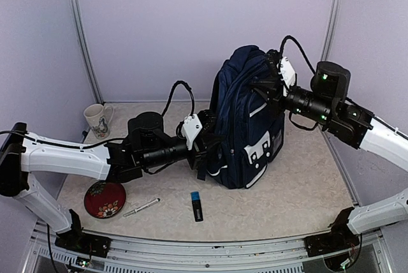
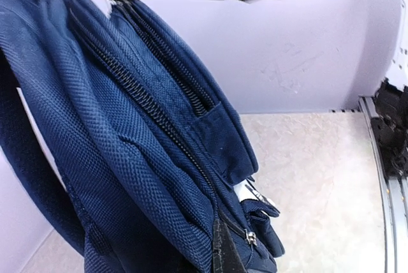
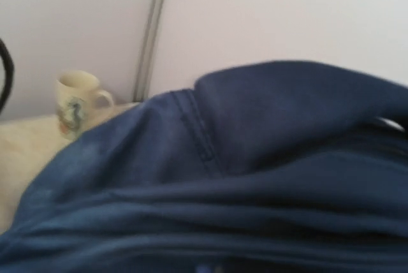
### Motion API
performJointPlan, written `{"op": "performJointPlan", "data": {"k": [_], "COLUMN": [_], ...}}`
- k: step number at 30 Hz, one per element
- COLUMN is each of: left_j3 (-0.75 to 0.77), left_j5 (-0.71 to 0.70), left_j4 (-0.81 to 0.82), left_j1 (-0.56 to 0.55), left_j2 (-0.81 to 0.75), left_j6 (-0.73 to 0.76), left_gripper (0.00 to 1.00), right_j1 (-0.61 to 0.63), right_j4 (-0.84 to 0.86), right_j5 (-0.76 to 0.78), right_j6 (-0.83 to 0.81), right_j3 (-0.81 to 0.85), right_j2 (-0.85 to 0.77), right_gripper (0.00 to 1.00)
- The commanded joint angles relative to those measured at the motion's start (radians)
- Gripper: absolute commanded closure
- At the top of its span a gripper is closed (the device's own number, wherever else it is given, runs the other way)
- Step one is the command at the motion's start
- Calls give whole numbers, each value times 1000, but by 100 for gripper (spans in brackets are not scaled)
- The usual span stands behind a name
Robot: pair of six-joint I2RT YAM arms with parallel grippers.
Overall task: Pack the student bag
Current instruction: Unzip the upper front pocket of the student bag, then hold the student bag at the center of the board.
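Observation:
The student bag [image 1: 245, 120], navy with white trim, stands upright in the middle of the table. My left gripper [image 1: 205, 147] is pressed into its lower left side. In the left wrist view the bag [image 2: 127, 158] fills the left, and one dark fingertip [image 2: 228, 254] lies against a fold by a zipper; the other finger is hidden under fabric. My right gripper [image 1: 269, 85] is at the bag's top right and seems closed on the top edge. The right wrist view is blurred navy fabric [image 3: 223, 177], with no fingers showing.
A white mug [image 1: 97, 120] stands at the back left; it also shows in the right wrist view [image 3: 76, 101]. A red patterned dish [image 1: 104, 199], a white pen [image 1: 141, 207] and a small black-and-blue stick [image 1: 197, 205] lie near the front edge. Walls close in on three sides.

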Motion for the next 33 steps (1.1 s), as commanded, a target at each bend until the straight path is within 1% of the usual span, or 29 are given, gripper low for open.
{"op": "performJointPlan", "data": {"k": [1, 2, 3, 4, 5, 6, 8, 11, 14, 17, 19, 21, 22, 23, 24, 27, 28, 31, 33], "left_j3": [-47, -37, -9, 21, 59, 97, 166, 244, 340, 444, 496, 538, 547, 551, 553, 526, 501, 421, 389], "left_j5": [145, 154, 164, 173, 174, 166, 136, 125, 100, 130, 139, 140, 138, 135, 131, 122, 118, 89, 48], "left_j4": [-71, -76, -89, -106, -123, -130, -148, -152, -184, -223, -252, -276, -277, -276, -272, -239, -215, -154, -150], "left_j1": [-30, -27, -22, -20, -18, -14, 6, 51, 85, 113, 130, 138, 137, 136, 136, 136, 136, 133, 132], "left_j2": [-67, -63, -56, -49, -43, -39, -25, 8, 76, 152, 203, 237, 246, 251, 252, 223, 205, 146, 114], "left_j6": [31, 21, 6, -10, -28, -40, -86, -152, -191, -226, -259, -271, -269, -268, -266, -263, -260, -236, -219], "left_gripper": [100, 91, 67, 38, 25, 19, 14, 9, 8, 6, 8, 17, 24, 33, 46, 96, 100, 100, 100], "right_j1": [-170, -170, -170, -170, -170, -170, -170, -170, -170, -170, -170, -170, -170, -170, -170, -181, -197, -292, -374], "right_j4": [75, 77, 78, 80, 82, 83, 93, 112, 113, 114, 110, 107, 103, 97, 88, 51, 40, 15, 14], "right_j5": [49, 12, -30, -68, -84, -94, -104, -123, -136, -140, -141, -136, -132, -125, -110, -34, -17, -21, -47], "right_j6": [197, 201, 209, 218, 233, 237, 248, 261, 266, 269, 270, 276, 280, 287, 295, 316, 326, 384, 428], "right_j3": [13, 6, 2, 0, -3, -6, -19, -41, -47, -45, -43, -42, -41, -39, -35, -18, -15, -14, -31], "right_j2": [-17, -13, -5, 0, 2, 1, -5, -21, -25, -23, -21, -19, -19, -17, -15, -14, -16, -30, -43], "right_gripper": [100, 100, 100, 100, 100, 100, 100, 100, 100, 100, 100, 100, 100, 100, 100, 100, 100, 100, 100]}}
